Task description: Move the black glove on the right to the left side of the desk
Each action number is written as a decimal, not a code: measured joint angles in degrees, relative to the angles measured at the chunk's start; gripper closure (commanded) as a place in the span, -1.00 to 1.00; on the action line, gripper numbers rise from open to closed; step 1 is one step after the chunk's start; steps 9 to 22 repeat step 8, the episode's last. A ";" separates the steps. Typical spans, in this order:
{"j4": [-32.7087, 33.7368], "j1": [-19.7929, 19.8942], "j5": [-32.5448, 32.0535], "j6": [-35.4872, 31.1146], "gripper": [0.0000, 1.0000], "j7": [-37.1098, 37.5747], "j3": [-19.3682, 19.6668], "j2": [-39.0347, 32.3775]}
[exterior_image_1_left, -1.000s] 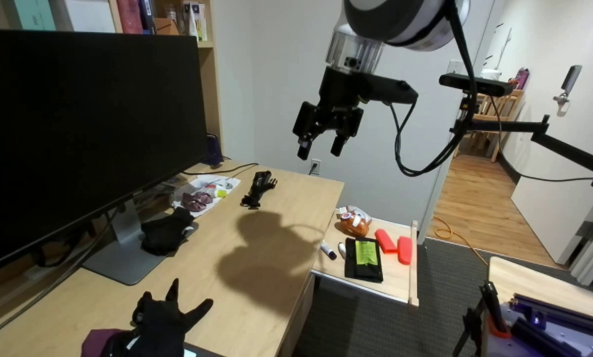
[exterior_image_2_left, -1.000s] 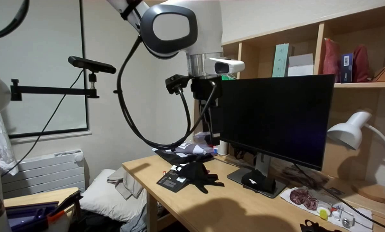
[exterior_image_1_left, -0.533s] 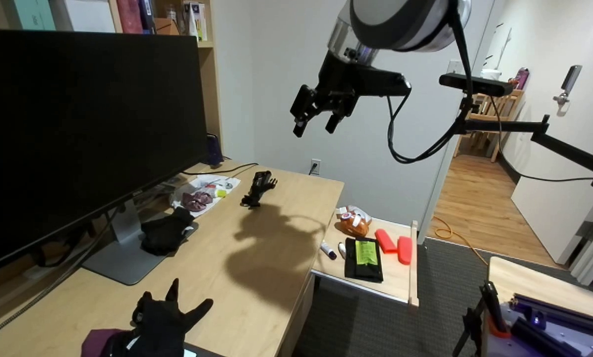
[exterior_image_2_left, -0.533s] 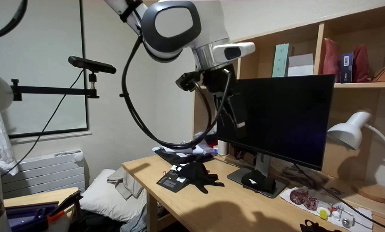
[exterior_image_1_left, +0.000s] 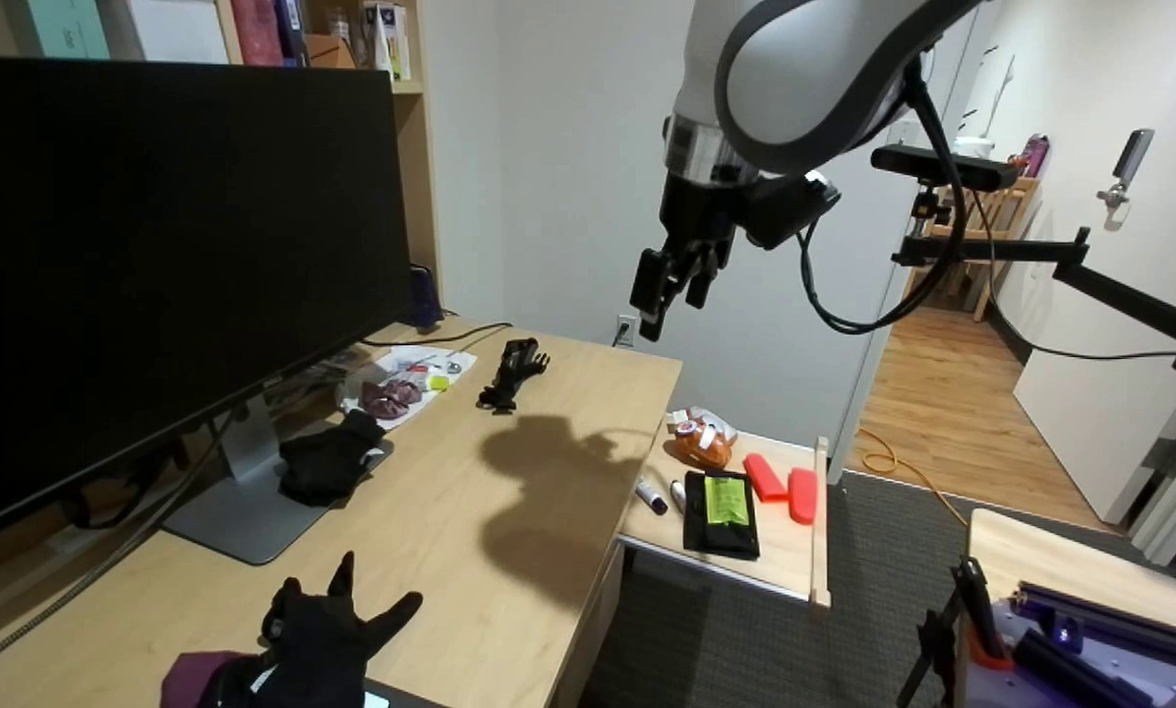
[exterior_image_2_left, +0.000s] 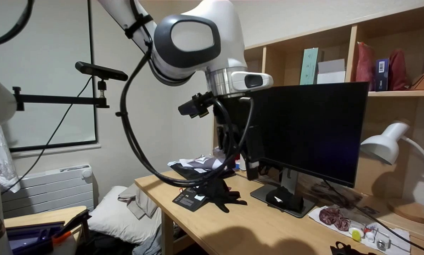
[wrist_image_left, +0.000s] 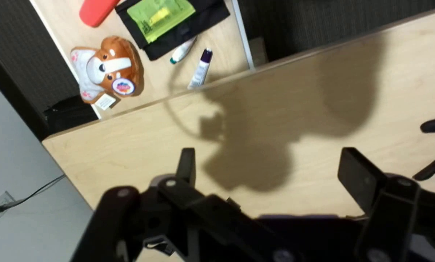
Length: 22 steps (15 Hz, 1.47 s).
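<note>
the parted jaws hang above a desk (exterior_image_1_left: 436,511) bearing a black glove (exterior_image_1_left: 318,634).

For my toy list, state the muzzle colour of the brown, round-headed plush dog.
The muzzle is white, best seen in the wrist view.

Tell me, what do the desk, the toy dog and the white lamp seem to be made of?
Desk: wood or wood-look laminate, satin finish; the pale top shows faint grain.
Toy dog: probably plush fabric, soft and matte, judging by its rounded, stuffed shape.
White lamp: painted metal or plastic, faintly glossy; its smooth white surface fits both. Its tan base suggests wood.
</note>
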State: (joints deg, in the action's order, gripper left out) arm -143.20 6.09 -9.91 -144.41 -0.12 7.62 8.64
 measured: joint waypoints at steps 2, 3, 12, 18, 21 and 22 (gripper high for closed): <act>-0.36 -1.02 4.38 3.92 -1.00 -3.67 0.00 0.04; -0.38 -1.48 6.97 5.85 -1.00 -5.31 0.00 0.07; -0.35 -2.23 13.04 11.45 -1.00 -9.17 0.01 0.21; -0.35 -2.23 13.04 11.45 -1.00 -9.17 0.01 0.21; -0.35 -2.23 13.04 11.45 -1.00 -9.17 0.01 0.21; -0.35 -2.23 13.04 11.45 -1.00 -9.17 0.01 0.21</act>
